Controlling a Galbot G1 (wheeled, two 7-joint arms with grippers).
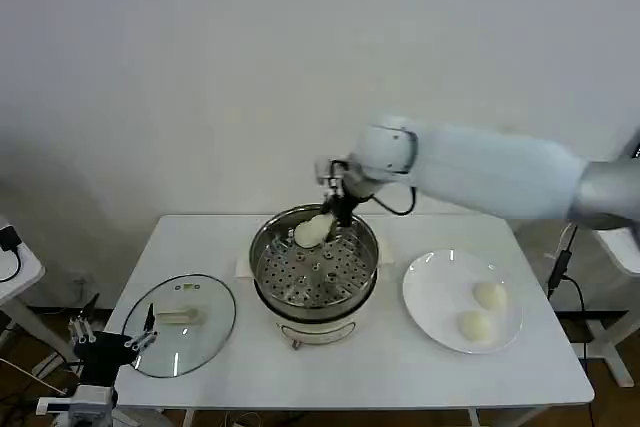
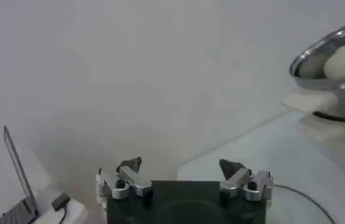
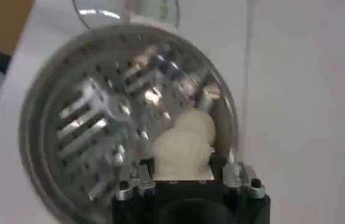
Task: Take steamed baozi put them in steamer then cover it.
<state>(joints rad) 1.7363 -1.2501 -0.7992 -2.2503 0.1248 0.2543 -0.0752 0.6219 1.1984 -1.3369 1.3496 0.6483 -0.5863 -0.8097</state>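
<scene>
Right tool [image 1: 335, 209] over the far rim of the steamer [image 1: 315, 269], clamped on one steamed baozi [image 1: 311, 231] just above the perforated tray; two more baozi [image 1: 490, 295] on the white plate [image 1: 430, 297] beside the steamer on the counter [image 1: 400, 367]. Seen close from the right wrist: bun [image 3: 184, 146] pinched between the fingers against the steamer wall. Left tool [image 1: 112, 339] parked off the counter edge near the glass lid [image 1: 180, 322], jaws spread apart in the left wrist view [image 2: 184, 176].

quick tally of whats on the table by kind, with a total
steamed baozi: 4, one in the steamer, two on the plate at and, one held by the right tool over the steamer at
steamer: 1
plate: 1
glass lid: 1
total: 7
</scene>
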